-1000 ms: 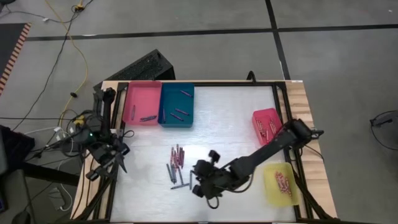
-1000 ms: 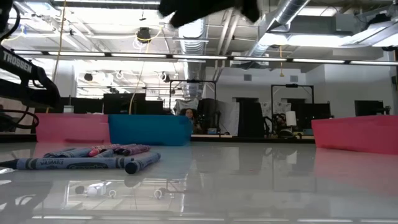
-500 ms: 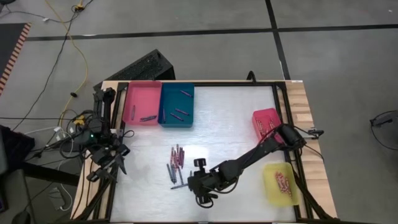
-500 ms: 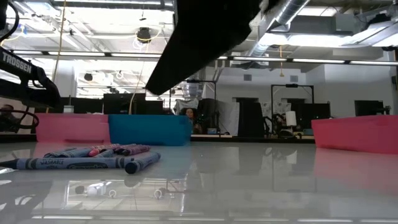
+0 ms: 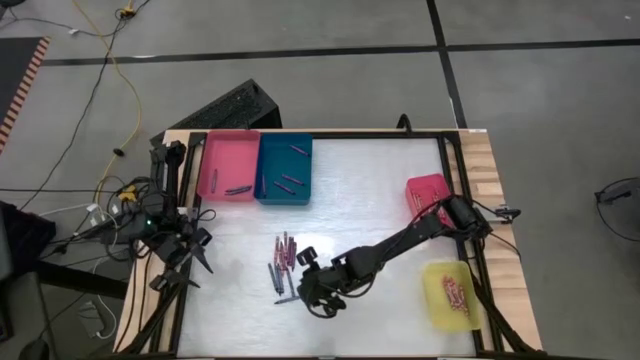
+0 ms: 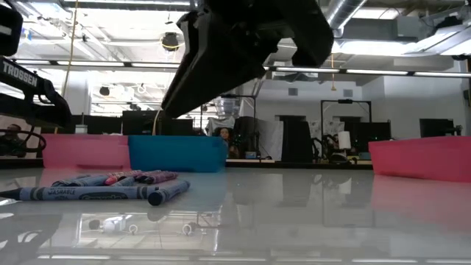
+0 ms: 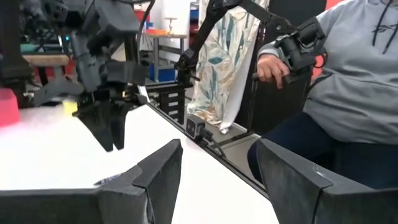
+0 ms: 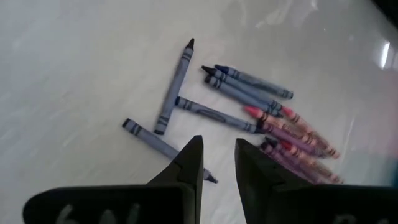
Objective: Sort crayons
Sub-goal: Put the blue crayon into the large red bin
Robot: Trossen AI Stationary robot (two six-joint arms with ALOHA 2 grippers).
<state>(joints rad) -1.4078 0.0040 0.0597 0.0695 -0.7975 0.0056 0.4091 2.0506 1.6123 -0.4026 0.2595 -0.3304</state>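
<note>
Loose crayons (image 5: 283, 266) lie flat in a small pile on the white table, left of centre. They are grey-blue, pink and red in the right wrist view (image 8: 249, 112) and also show in the low view (image 6: 110, 188). My right gripper (image 5: 305, 290) hangs above the table just right of the pile. It is open by a narrow gap (image 8: 219, 144) and empty, with one grey-blue crayon (image 8: 158, 144) lying below its tips. My left gripper (image 5: 195, 255) waits at the table's left edge, open and empty (image 7: 217, 149). More crayons lie in the pink (image 5: 228, 150), blue (image 5: 285, 150), red (image 5: 428, 185) and yellow (image 5: 445, 275) trays.
The pink and blue trays stand side by side at the far left, the red and yellow trays along the right edge. A black frame (image 5: 447, 160) borders the table. A seated person (image 7: 348, 93) shows beyond the table in the left wrist view.
My right gripper has come down toward the loose crayon pile, with little sideways shift. In the low view it has come down into the picture. The crayons have stayed where they were.
</note>
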